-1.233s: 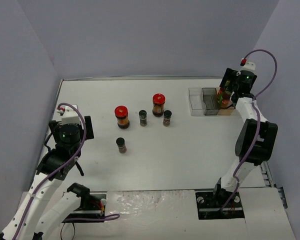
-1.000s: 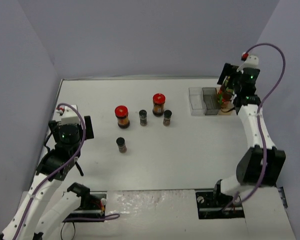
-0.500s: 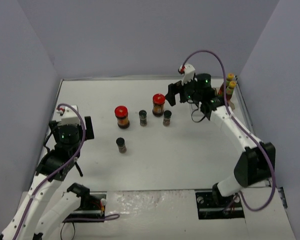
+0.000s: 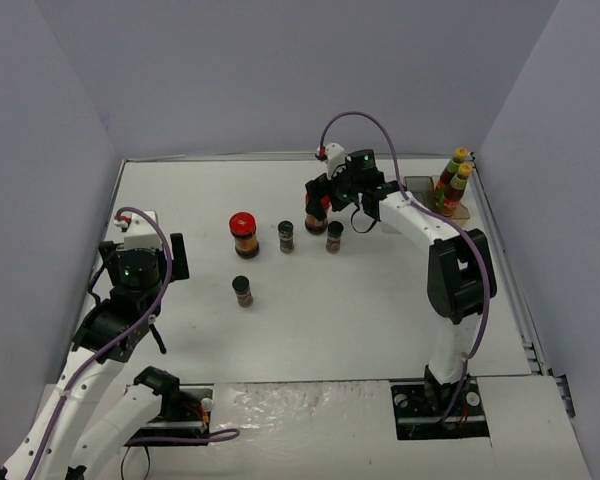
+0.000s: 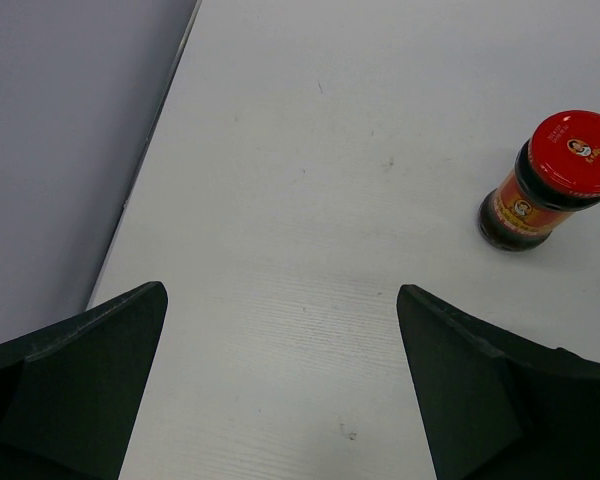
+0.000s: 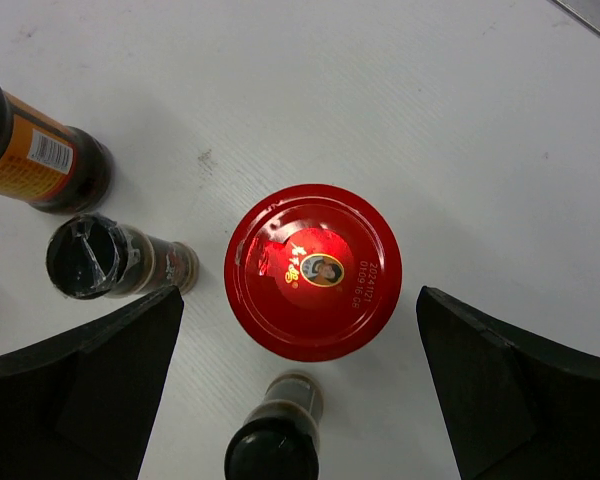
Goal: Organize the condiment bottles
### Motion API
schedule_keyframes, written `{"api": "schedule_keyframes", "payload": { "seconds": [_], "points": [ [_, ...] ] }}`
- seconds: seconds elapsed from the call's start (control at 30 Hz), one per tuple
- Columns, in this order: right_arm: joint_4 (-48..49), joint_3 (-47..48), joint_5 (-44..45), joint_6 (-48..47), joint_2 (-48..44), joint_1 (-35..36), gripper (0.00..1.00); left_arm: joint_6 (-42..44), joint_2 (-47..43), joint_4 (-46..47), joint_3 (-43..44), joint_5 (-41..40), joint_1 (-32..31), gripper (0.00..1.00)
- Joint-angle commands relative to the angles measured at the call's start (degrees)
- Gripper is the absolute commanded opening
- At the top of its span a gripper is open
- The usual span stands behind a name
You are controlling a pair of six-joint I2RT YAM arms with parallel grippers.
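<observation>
At the lower left of the top view the left gripper (image 5: 280, 290) hovers over bare table (image 5: 310, 150), jaws wide open and empty. Five jars are still loose in the middle: the lone black-capped jar (image 4: 242, 290) nearest, then the left red-lidded jar (image 4: 244, 232), the middle black-capped jar (image 4: 286, 235) and its twin (image 4: 334, 235). The right gripper (image 6: 300, 295) points down over the second red-lidded jar (image 6: 313, 272), jaws open on both sides, not touching it. At the upper right, two yellow-capped bottles (image 4: 454, 178) already stand at the tray (image 4: 460, 211). I judge less than half is done.

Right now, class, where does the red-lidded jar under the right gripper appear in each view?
Top external: red-lidded jar mid-back, partly beneath the right gripper.
Left wrist: not in it.
Right wrist: dead centre of the picture.
Shared landmark: second red-lidded jar, lid whole in right wrist.
</observation>
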Motion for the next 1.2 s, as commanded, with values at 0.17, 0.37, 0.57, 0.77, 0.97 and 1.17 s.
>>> {"api": "schedule_keyframes", "payload": {
  "seconds": [0.17, 0.37, 0.57, 0.77, 0.97, 1.17],
  "points": [
    [7.49, 4.55, 1.89, 0.11, 4.51, 1.12, 0.99, 0.33, 0.74, 3.09, 1.22, -0.08, 0.23, 0.97],
    [9.01, 4.17, 3.64, 0.60, 5.81, 1.71, 0.94, 0.39, 0.96, 3.18, 1.21, 0.17, 0.23, 0.97],
    [10.06, 3.80, 4.52, 0.63, 6.38, 1.80, 0.80, 0.39, 1.00, 3.18, 1.16, 0.03, 0.23, 0.97],
    [10.05, 2.66, 5.51, 0.30, 6.14, 1.72, 0.50, 0.39, 0.92, 3.18, 1.16, -0.05, 0.30, 0.97],
    [10.03, 1.83, 7.61, -0.13, 4.12, 1.64, 0.10, 0.39, 0.92, 3.16, 1.16, 0.28, 0.23, 0.97],
    [10.48, 3.27, 10.63, 1.88, -1.22, -0.69, 0.00, 0.39, 0.69, 3.09, 1.16, -0.05, 0.25, 0.97]
  ]
}}
